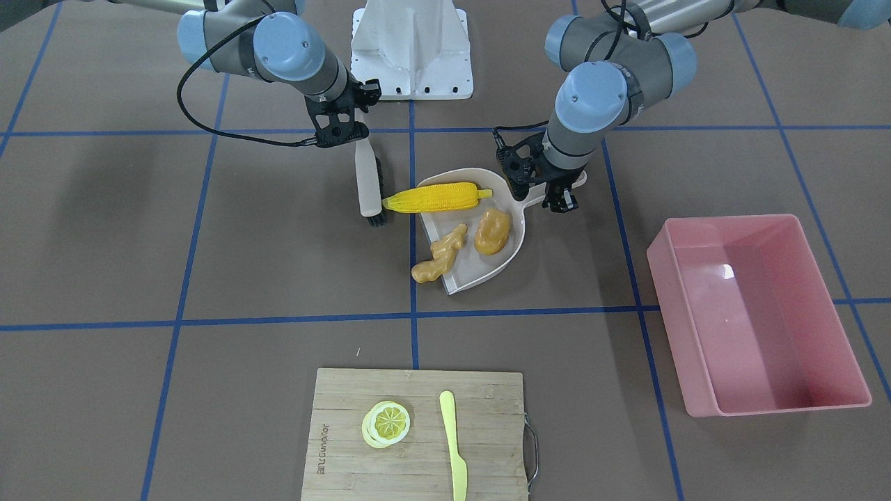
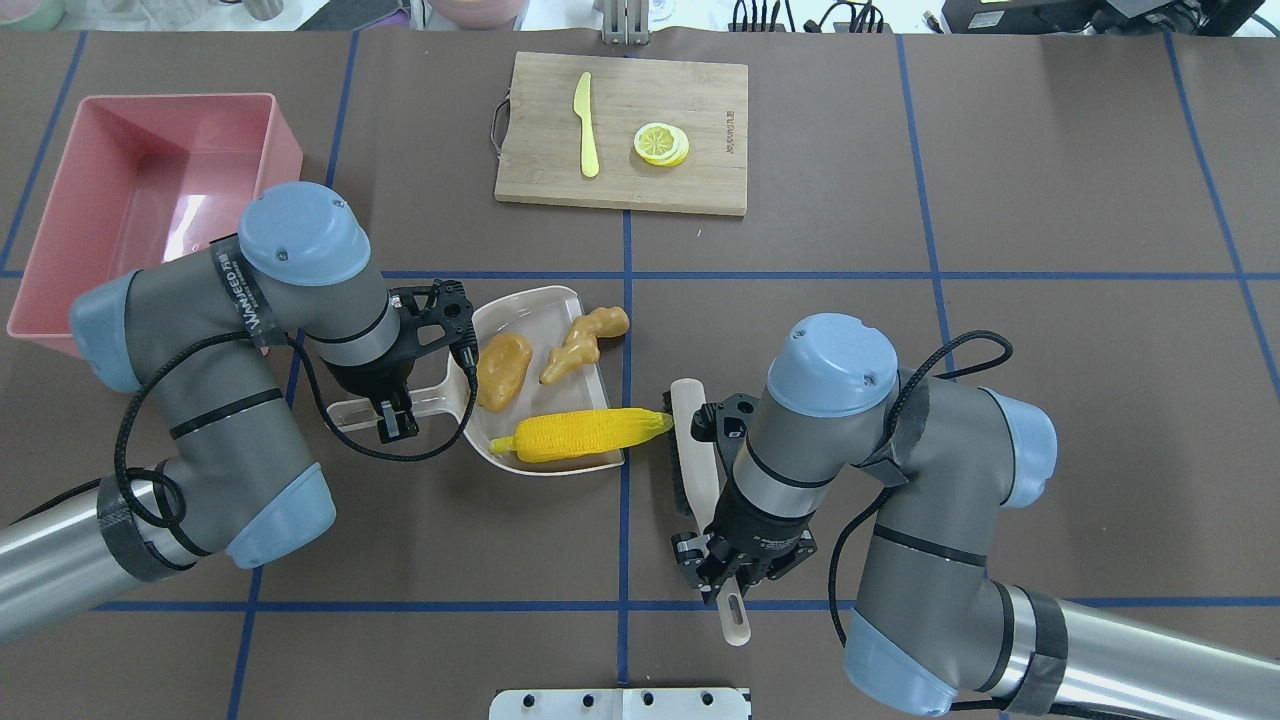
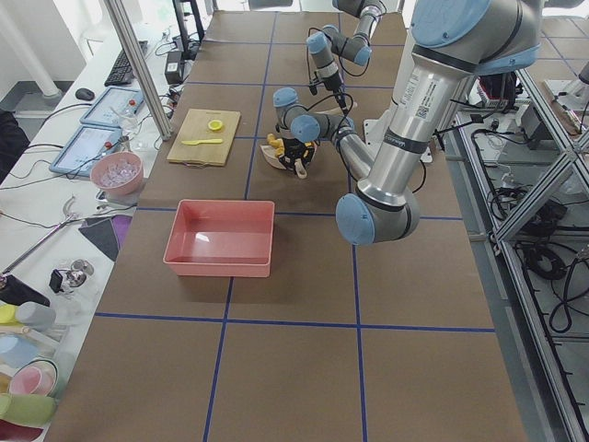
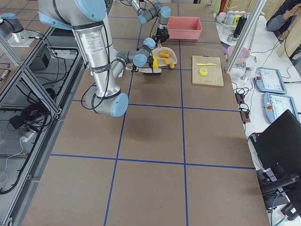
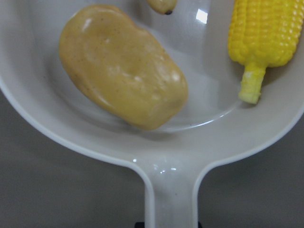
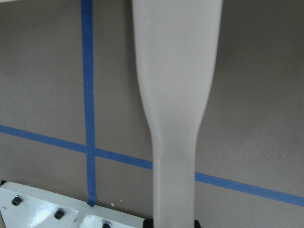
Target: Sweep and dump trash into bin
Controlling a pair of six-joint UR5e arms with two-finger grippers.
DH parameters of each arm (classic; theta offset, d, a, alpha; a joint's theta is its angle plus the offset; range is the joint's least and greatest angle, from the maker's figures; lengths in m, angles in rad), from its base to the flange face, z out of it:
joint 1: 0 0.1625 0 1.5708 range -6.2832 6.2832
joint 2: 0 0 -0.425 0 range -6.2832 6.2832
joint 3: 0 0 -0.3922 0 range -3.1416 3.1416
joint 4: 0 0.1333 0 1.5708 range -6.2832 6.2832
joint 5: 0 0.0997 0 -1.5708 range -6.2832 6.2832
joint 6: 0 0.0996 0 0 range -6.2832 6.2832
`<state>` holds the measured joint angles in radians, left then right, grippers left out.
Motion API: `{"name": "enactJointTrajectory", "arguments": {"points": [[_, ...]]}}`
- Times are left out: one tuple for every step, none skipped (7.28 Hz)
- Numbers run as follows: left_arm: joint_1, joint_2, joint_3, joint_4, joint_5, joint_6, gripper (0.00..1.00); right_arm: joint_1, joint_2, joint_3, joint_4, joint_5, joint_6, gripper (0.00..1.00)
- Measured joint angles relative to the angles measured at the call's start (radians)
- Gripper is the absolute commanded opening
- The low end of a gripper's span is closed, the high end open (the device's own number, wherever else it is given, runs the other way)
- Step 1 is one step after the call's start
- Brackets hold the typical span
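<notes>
On the dustpan (image 1: 468, 273) lie corn (image 1: 438, 198), potato (image 1: 493, 231), ginger (image 1: 438, 254).

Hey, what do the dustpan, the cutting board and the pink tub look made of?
Dustpan: probably glossy beige plastic, bright glints on its wall.
Cutting board: likely bamboo or wood, matte, with parallel grain strips.
Pink tub: seemingly smooth plastic, a light reflection on its floor.

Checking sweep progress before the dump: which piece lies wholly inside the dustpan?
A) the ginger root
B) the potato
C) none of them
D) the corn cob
B: the potato lies fully within the walls of the dustpan, while the tip of the corn cob and one end of the ginger root stick out past its open edge.
</notes>
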<state>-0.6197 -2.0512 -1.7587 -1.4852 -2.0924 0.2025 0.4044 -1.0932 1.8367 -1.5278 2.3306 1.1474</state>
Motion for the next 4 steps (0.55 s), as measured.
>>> {"name": "enactJointTrajectory", "arguments": {"points": [[0.0, 0.0, 0.001, -0.001, 0.0, 0.0, 0.0, -0.001, 0.023, -0.015, -0.002, -0.001, 0.004, 0.0], [0.0, 0.0, 0.001, -0.001, 0.0, 0.0, 0.0, -0.002, 0.055, -0.04, -0.002, -0.001, 0.012, 0.0], [0.0, 0.0, 0.001, -0.001, 0.0, 0.0, 0.0, -0.002, 0.085, -0.063, -0.003, -0.002, 0.017, 0.0], [0.0, 0.0, 0.002, -0.001, 0.0, 0.0, 0.0, -0.002, 0.103, -0.077, -0.003, -0.002, 0.019, 0.0]]}}
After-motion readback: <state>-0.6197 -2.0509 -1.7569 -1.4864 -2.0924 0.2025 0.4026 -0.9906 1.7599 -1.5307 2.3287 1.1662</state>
